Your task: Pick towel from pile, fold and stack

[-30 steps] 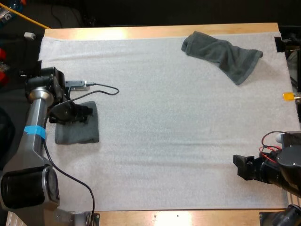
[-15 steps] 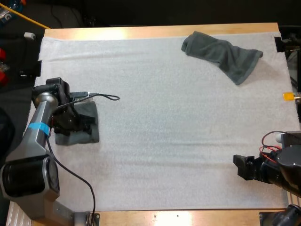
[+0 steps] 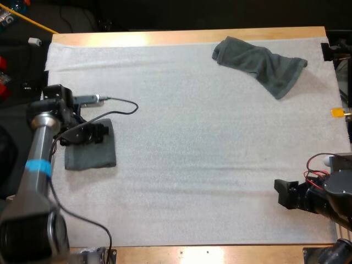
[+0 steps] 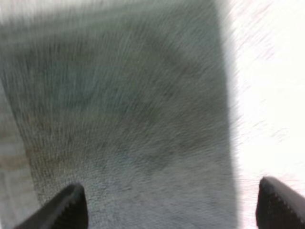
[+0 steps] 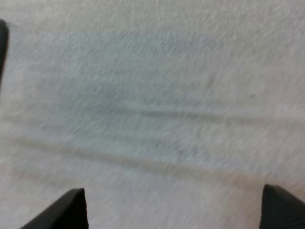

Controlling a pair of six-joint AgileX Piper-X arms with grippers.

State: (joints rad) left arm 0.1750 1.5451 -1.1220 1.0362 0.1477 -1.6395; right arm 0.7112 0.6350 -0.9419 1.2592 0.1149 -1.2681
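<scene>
Wooden table (image 3: 181, 37) with a pale, slightly glossy top, mostly covered by a white foamy mat (image 3: 192, 143) that has faint ripples running across it. My left arm (image 3: 39, 144), a silver tube with a band of blue tape round it, comes up the mat's left side and bends at the wrist. That puts the left fingers (image 3: 98, 132) pointing right, over the far end of the folded towel (image 3: 91, 154). That towel is a neat dark grey-green rectangle near the mat's left edge, with a fuzzy terry weave. From the left wrist view the black left fingers (image 4: 71, 209) are spread wide with serrated inner faces, gripping nothing. The folded towel (image 4: 128, 119) lies flat under them and its straight edge meets the mat (image 4: 271, 86) just inside one fingertip. The crumpled towel (image 3: 259, 64) sits way over at the far right of the mat, loosely bunched and lying on a diagonal, one end rolled up. My right arm stays low at the right edge, and the right fingers (image 3: 282, 193) point left over bare mat. In the right wrist view those right fingers (image 5: 66, 212) are also spread apart and holding nothing, above rippled white mat (image 5: 152, 109).
</scene>
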